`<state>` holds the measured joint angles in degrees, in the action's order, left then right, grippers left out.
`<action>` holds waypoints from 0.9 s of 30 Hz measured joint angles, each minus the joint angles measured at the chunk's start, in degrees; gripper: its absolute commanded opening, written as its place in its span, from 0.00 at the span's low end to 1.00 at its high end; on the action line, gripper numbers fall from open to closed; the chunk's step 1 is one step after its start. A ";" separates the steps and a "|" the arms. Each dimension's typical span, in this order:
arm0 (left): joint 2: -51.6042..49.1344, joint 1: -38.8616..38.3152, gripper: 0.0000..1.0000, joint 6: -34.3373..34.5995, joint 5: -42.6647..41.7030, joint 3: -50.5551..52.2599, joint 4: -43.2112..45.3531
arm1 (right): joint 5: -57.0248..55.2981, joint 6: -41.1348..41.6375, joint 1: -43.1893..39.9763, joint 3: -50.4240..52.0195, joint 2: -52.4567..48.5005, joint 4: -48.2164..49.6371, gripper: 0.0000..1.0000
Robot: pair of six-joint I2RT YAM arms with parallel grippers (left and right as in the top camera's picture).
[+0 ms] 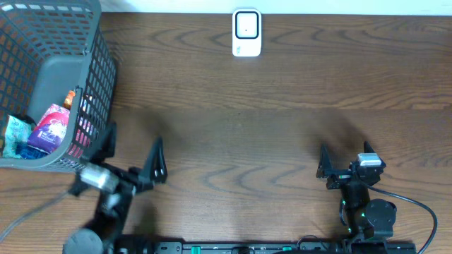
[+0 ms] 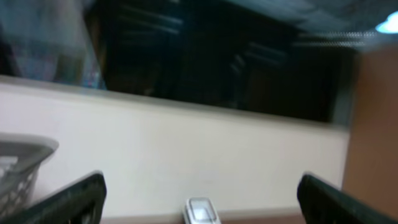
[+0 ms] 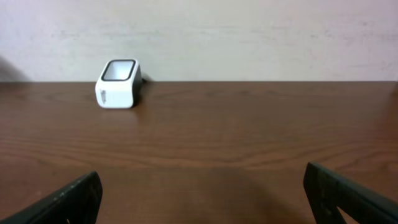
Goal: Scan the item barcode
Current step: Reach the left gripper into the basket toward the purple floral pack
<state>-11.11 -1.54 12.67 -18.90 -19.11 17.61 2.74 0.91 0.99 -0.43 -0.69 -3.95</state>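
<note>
The white barcode scanner (image 1: 246, 32) stands at the table's far edge; it also shows in the right wrist view as the scanner (image 3: 118, 76) and, blurred, in the left wrist view as the scanner (image 2: 201, 211). Items lie in the grey basket (image 1: 70, 70) at the far left: a pink-purple packet (image 1: 52, 127), a green-blue packet (image 1: 17, 135) and something orange (image 1: 70, 98). No barcode is visible. My left gripper (image 1: 134, 149) is open and empty just right of the basket, tilted upward. My right gripper (image 1: 345, 158) is open and empty near the front right.
The basket's rim (image 2: 18, 149) shows at the left of the left wrist view, with a pale wall (image 2: 199, 143) behind the table. Brown wooden tabletop (image 3: 217, 137) stretches between the right gripper (image 3: 202, 180) and the scanner.
</note>
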 measured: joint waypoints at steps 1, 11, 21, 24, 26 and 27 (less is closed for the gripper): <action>-3.76 0.00 0.98 -1.33 0.02 -4.92 -5.46 | 0.00 0.00 0.00 0.00 0.02 0.00 0.99; -39.80 0.24 0.98 -12.76 -12.26 -36.79 -16.15 | 0.00 -0.09 0.00 0.00 0.00 -0.02 0.99; -74.51 12.35 0.98 -13.42 -15.67 -87.34 -57.86 | 0.00 -0.11 0.00 0.02 0.00 -0.02 0.99; -79.43 15.85 0.98 -13.92 -16.26 -93.68 -59.34 | 0.00 -0.11 0.00 0.02 0.00 -0.04 0.99; -80.61 18.29 0.98 -12.37 -14.78 -94.88 -59.67 | 0.00 -0.11 0.00 0.02 0.00 -0.02 0.99; -80.85 19.91 0.98 -10.97 -13.00 -95.10 -60.74 | 0.00 -0.11 0.00 0.02 0.00 -0.02 0.99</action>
<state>-91.96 18.37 1.69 -31.90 -114.21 -43.13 2.74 0.80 0.99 -0.40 -0.69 -3.97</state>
